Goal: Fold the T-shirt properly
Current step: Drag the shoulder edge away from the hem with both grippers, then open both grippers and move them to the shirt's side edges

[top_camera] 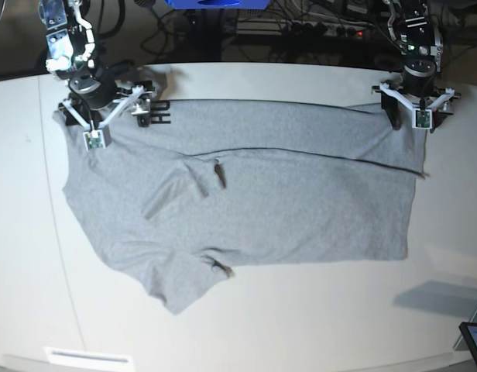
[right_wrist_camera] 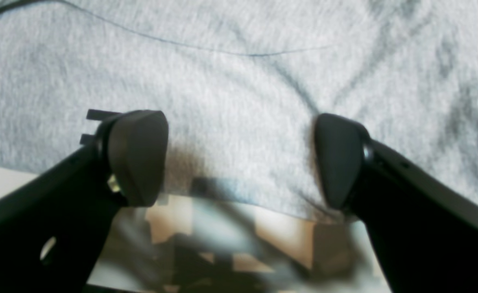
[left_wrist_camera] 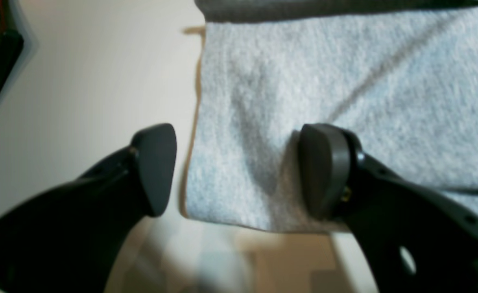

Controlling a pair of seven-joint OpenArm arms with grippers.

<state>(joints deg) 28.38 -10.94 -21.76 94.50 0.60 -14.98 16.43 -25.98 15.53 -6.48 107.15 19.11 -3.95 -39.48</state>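
The T-shirt (top_camera: 246, 201) lies spread on the white table (top_camera: 316, 310), grey side up. Its far long edge is already turned over in a band toward the middle, with a scrap of black lettering (top_camera: 155, 113) showing near the right pincer. One sleeve sticks out at the near edge and another lies folded onto the body, with a few creases between.

The right pincer (top_camera: 95, 124) sits over the far corner at the collar end, and the left pincer (top_camera: 415, 108) over the far corner at the hem end. Both stand with jaws wide apart and hold nothing. In the left wrist view the left pincer (left_wrist_camera: 234, 171) straddles the cloth's side edge, one pad over bare table and the other over fabric. In the right wrist view the right pincer (right_wrist_camera: 239, 158) has both pads over fabric, just inside its edge.

This looks like the moment between two folds: the first lengthwise fold is laid and the corners are free. The next move probably calls for both pincers to lower, pinch the doubled corners together, and carry that edge toward the near side evenly, so the band does not skew or drag the loose sleeve.
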